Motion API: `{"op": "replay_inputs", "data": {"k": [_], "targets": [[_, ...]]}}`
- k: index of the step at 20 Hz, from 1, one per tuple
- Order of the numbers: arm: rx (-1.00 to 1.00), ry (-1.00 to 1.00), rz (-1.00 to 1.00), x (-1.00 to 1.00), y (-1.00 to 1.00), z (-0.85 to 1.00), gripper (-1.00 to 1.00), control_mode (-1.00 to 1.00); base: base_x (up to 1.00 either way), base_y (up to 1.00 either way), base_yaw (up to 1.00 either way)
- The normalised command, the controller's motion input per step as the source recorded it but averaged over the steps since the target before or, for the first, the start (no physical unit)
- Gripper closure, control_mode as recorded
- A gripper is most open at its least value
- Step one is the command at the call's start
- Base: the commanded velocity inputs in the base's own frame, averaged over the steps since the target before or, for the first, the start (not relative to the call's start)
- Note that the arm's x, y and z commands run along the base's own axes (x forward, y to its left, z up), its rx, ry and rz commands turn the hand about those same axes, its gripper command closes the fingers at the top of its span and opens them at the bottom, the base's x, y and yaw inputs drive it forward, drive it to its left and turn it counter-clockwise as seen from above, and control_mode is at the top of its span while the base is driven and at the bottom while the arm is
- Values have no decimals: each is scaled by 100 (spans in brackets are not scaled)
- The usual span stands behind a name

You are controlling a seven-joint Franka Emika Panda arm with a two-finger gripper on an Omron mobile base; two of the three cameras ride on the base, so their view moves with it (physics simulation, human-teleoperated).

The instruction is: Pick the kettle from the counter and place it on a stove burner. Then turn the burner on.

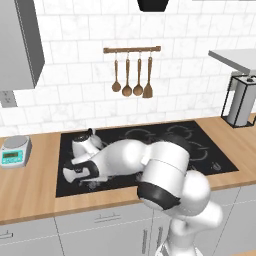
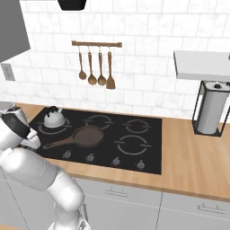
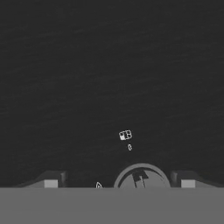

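The silver-grey kettle [image 1: 84,143] [image 2: 55,117] stands upright on the back-left stove burner ring [image 2: 45,128] of the black cooktop, with nothing touching it. My arm reaches low over the cooktop's front-left corner, and the gripper [image 1: 80,176] [image 3: 119,181] hangs there in front of the kettle, apart from it. In the hand view it is open, its fingertips [image 3: 51,180] wide on either side of a round control knob [image 3: 141,177] on the black glass. Nothing is held. The wood-grain counter [image 1: 30,192] [image 2: 193,157] surrounds the cooktop.
A brown pan [image 2: 88,135] lies on the front-middle burner, handle pointing left. Several knobs [image 2: 116,161] line the cooktop's front edge. A grey scale [image 1: 15,151] sits left on the counter. A paper towel holder [image 1: 241,102] stands at the right. Wooden utensils [image 1: 132,75] hang on the wall.
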Motion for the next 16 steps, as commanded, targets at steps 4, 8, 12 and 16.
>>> {"op": "replay_inputs", "data": {"k": [4,8,12,16], "targets": [[0,3,0,0,0,-2,100,-100,0,0,0],[0,1,0,-13,0,-8,100,-100,0,0,0],[0,0,0,-37,-3,-10,100,-100,0,0,0],[0,0,0,-48,-9,-8,100,-100,0,0,0]]}}
